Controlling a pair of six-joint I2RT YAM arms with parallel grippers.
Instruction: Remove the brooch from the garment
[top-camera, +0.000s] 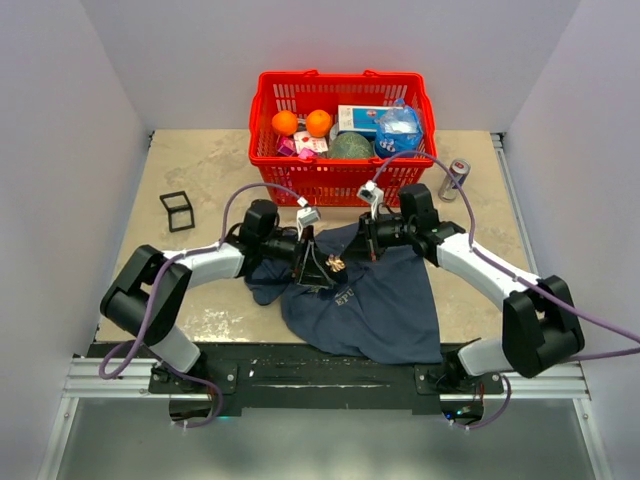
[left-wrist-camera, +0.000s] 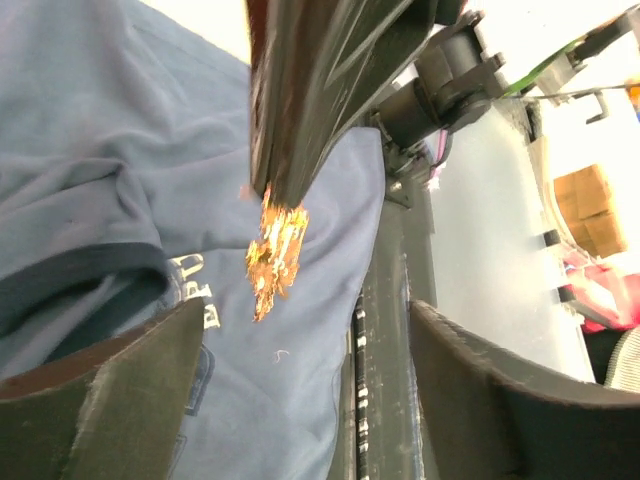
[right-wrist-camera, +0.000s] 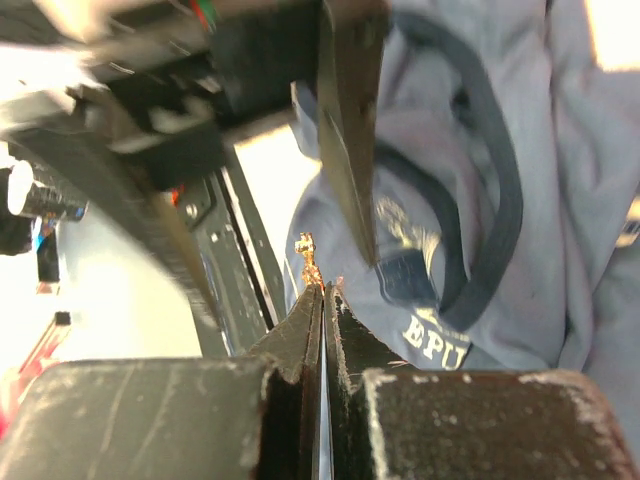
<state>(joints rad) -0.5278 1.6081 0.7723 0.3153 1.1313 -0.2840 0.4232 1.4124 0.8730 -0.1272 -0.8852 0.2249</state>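
A navy garment (top-camera: 390, 300) with "EPU" lettering lies crumpled at the table's near middle. A small gold brooch (top-camera: 335, 264) sits over its upper left part. My right gripper (top-camera: 343, 258) is shut on the brooch; in the right wrist view (right-wrist-camera: 322, 290) the brooch (right-wrist-camera: 308, 258) sticks out of the closed tips. My left gripper (top-camera: 310, 262) is open just left of it. In the left wrist view (left-wrist-camera: 305, 320) the brooch (left-wrist-camera: 275, 250) hangs from the right fingers above the garment (left-wrist-camera: 100, 130). I cannot tell if it is still pinned.
A red basket (top-camera: 262, 110) holding oranges, a box and other groceries stands at the back. A metal can (top-camera: 455, 178) stands to its right. A small black square frame (top-camera: 177, 210) lies at the left. The table's front rail (top-camera: 320, 375) runs below the garment.
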